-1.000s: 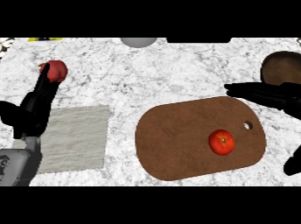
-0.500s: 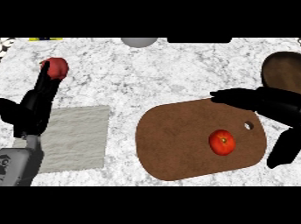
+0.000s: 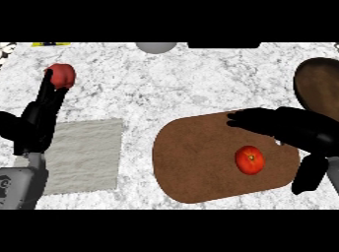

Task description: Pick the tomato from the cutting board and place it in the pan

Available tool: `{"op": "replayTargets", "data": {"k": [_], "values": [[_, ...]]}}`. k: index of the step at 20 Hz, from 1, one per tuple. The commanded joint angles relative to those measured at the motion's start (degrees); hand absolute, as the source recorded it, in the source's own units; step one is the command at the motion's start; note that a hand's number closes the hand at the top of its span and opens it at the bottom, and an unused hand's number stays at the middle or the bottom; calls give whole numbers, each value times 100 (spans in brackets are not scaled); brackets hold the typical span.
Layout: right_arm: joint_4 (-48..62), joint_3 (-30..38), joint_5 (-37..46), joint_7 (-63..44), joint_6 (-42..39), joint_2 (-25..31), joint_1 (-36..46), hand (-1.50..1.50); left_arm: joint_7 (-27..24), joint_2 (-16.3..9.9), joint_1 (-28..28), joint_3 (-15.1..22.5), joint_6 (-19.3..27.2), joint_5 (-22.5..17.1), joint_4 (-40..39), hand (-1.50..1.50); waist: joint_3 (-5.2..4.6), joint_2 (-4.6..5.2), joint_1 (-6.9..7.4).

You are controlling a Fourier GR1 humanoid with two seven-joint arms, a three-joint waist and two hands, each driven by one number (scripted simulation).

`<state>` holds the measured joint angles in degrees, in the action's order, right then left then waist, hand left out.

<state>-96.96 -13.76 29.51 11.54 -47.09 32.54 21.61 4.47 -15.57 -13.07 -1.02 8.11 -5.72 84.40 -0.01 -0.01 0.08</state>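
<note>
My right hand [image 3: 303, 132], fingers spread and empty, hovers at two o'clock of the tomato [image 3: 250, 159] on the cutting board [image 3: 194, 162]; I judge a glancing closure could roll it away from the pan [image 3: 329, 88].

A red tomato [image 3: 250, 159] lies on the right half of a brown cutting board [image 3: 194, 165] that rests on the marbled counter [image 3: 172, 83]. The right hand [image 3: 303, 130] hangs over the board's far right edge, fingers stretched leftward past the tomato and thumb pointing down beside it, not touching it. Beyond the hand, at the right edge, sits a dark brown pan [image 3: 329, 88]. At the left, the left hand [image 3: 30, 123] is closed with fingers up, next to a grey cloth [image 3: 85, 155]; a small red object [image 3: 61, 76] shows at its fingertips.
</note>
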Motion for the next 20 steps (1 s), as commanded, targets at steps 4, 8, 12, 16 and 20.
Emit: {"op": "replayTargets", "data": {"k": [4,8,12,16,20], "values": [[118,-532,1159,113,339,-35,5,-150,-301,164,104,-51,-109,87,-280,0,0,5,5],[327,-613,1602,693,606,304,-281,-150,460,91,-71,-48,14,132,394,0,5,0,16],[552,-711,1874,552,573,-254,-245,-150,3,204,181,-122,-145,197,208,0,2,2,22],[694,-559,2068,705,344,-382,-21,-150,-88,399,17,-65,-89,390,17,0,1,1,11],[716,-894,2530,375,528,-770,-134,-150,-87,345,129,-210,-258,302,-13,0,0,1,8]]}}
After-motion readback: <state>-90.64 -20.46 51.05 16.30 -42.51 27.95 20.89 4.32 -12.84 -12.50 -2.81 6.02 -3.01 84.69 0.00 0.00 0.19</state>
